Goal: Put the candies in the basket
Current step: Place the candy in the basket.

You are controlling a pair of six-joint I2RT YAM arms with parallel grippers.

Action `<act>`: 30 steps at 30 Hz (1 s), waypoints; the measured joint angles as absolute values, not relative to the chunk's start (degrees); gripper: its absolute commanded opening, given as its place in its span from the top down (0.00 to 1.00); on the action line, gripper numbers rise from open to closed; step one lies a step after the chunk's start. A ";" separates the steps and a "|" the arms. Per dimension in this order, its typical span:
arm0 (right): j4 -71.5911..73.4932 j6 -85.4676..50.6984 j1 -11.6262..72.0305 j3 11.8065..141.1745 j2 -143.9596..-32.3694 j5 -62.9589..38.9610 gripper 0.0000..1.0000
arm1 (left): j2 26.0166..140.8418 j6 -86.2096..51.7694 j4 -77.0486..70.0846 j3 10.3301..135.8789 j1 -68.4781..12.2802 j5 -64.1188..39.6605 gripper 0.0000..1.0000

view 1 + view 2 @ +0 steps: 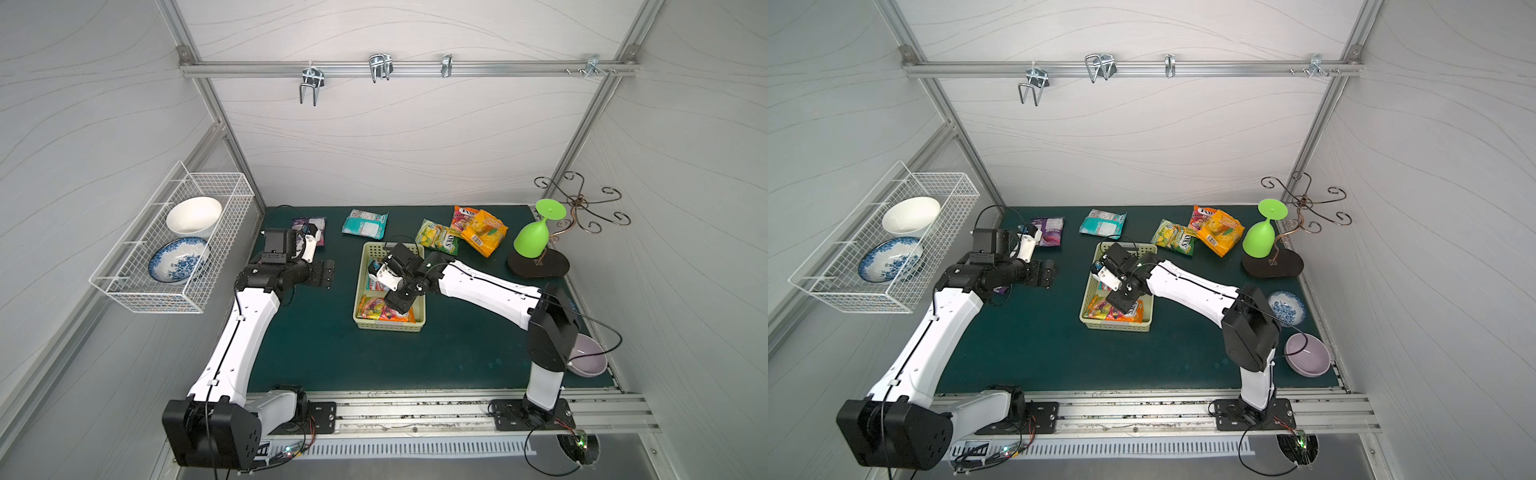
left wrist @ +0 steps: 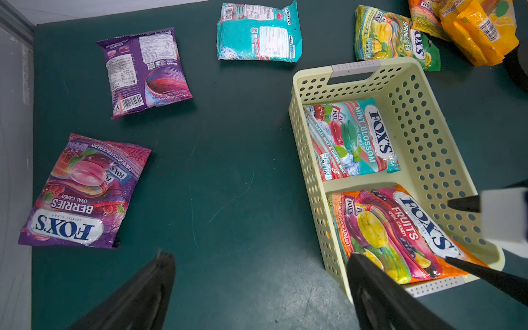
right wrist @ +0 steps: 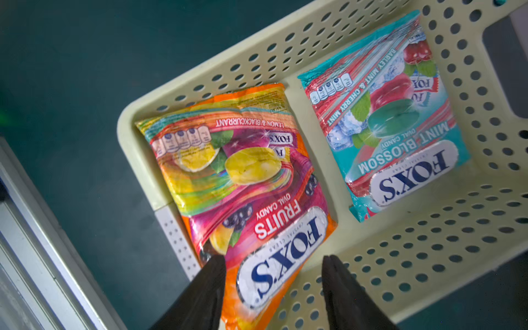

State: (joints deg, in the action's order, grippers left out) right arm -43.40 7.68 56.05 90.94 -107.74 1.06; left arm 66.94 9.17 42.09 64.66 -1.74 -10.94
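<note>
Hovering parted, right gripper [image 3: 273,260] overlooks 2 candies [image 3: 237,171] in basket [image 3: 428,257].

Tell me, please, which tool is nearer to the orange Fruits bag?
Right. The right tool hangs open directly over the Fruits bag; the left tool hovers above bare mat outside the basket.

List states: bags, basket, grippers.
Basket, two bags inside.
Fruits bag, in basket, face up.
Mint bag, in basket, face up.
Berries bag, on mat, face up.
Purple bag, on mat, face down.
Teal bag, on mat, face down.
Green bag, on mat, face up.
Orange bag, overlapping pink bag.
Left gripper, open.
Right gripper, open over basket.
</note>
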 measured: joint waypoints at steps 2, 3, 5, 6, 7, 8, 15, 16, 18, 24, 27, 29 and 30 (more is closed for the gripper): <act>-43.57 7.46 56.05 91.77 -109.91 -0.47 0.43 | 66.94 9.19 42.09 64.66 -1.74 -10.94 0.02; -43.62 7.46 56.07 92.09 -110.89 -1.13 0.43 | 66.94 9.19 42.06 64.66 -1.74 -10.94 0.02; -43.83 7.44 56.07 92.64 -112.55 -2.02 0.43 | 66.94 9.17 42.11 64.66 -1.74 -10.94 0.02; -43.83 7.44 56.07 92.73 -113.14 -2.44 0.43 | 66.94 9.17 42.09 64.66 -1.74 -10.94 0.02; -43.79 7.44 56.07 92.73 -113.58 -2.76 0.44 | 66.94 9.17 42.06 64.66 -1.74 -10.96 0.02; -43.79 7.46 56.07 92.77 -114.06 -3.07 0.44 | 66.94 9.17 42.04 64.66 -1.74 -10.96 0.02; -43.35 7.75 56.03 93.47 -118.32 -3.33 0.49 | 66.94 9.17 42.04 64.66 -1.74 -10.94 0.02; -43.27 7.94 55.90 93.47 -118.72 -3.18 0.49 | 66.94 9.17 42.04 64.66 -1.74 -10.94 0.02; -43.27 8.21 55.75 93.47 -118.98 -2.70 0.49 | 66.94 9.17 42.06 64.66 -1.74 -10.94 0.02; -42.78 8.56 55.75 93.19 -119.00 -1.83 0.50 | 66.94 9.15 42.02 64.66 -1.74 -11.05 0.02; -41.15 8.56 55.75 91.96 -119.00 -0.89 0.50 | 66.94 9.13 42.02 64.66 -1.74 -11.11 0.02; -39.62 8.56 55.72 91.00 -119.00 -0.64 0.50 | 66.94 9.13 42.00 64.66 -1.74 -11.20 0.02; -39.05 8.56 55.57 90.70 -119.00 -0.58 0.50 | 66.94 9.13 42.00 64.66 -1.74 -11.22 0.02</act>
State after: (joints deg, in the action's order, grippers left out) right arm -39.05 8.56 55.57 90.70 -119.00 -0.58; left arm 66.94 9.13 42.00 64.66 -1.74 -11.22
